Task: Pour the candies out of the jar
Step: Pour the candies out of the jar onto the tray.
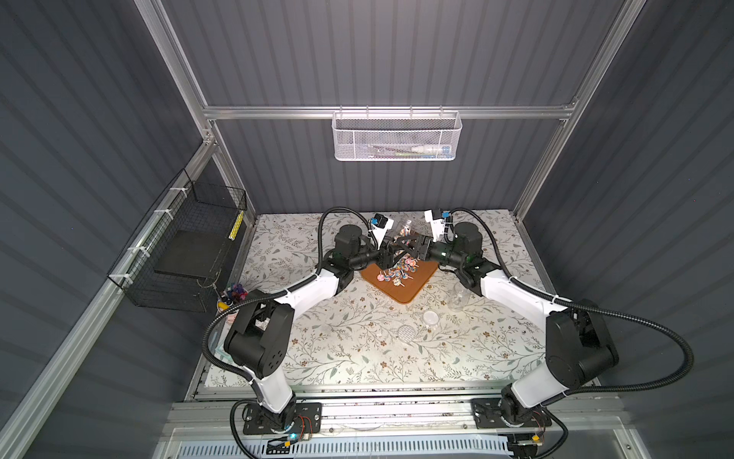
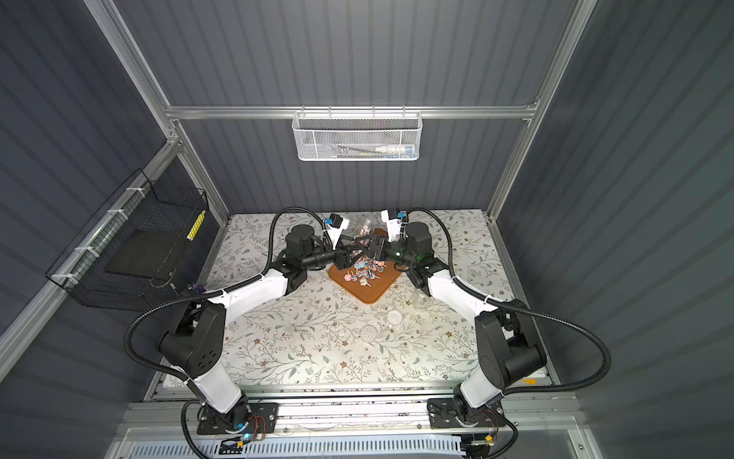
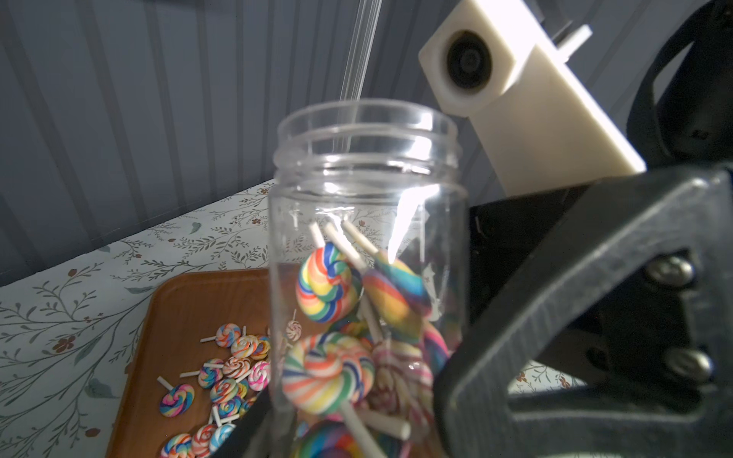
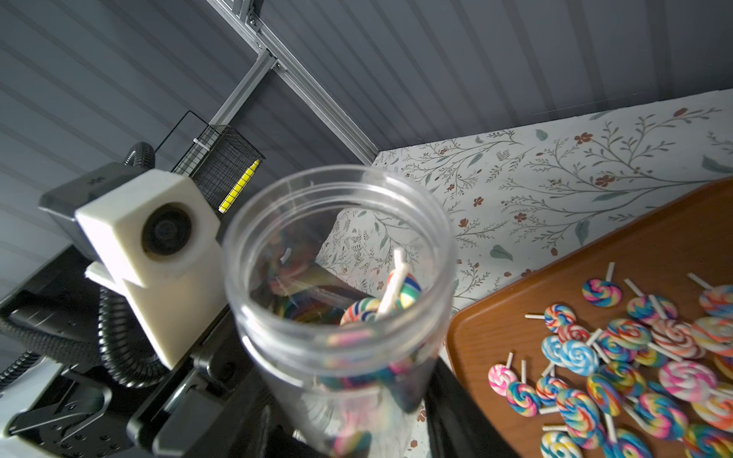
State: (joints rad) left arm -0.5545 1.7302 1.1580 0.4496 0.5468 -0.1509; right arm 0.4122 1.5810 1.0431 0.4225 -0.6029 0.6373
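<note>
While poised above the far part of the brown tray (image 1: 401, 292), clamped the clear jar (image 3: 369, 222) from both sides: with the left gripper (image 1: 387, 256), closed firmly on its body, and with the right gripper (image 1: 415, 244), drawn in against its walls. Held it tilted, open mouth upward. Showed some candies (image 3: 329, 285) inside, dozens more loose on the tray.

Jar (image 3: 369, 178) base cut off; basket (image 1: 357, 137) contents too small, perhaps tubes

Both arms stretch forward and inward, nearly meeting. The left gripper (image 1: 393, 250) has its fingers clamped on the jar (image 3: 369, 238), and the right gripper (image 1: 409, 242) brackets it.
</note>
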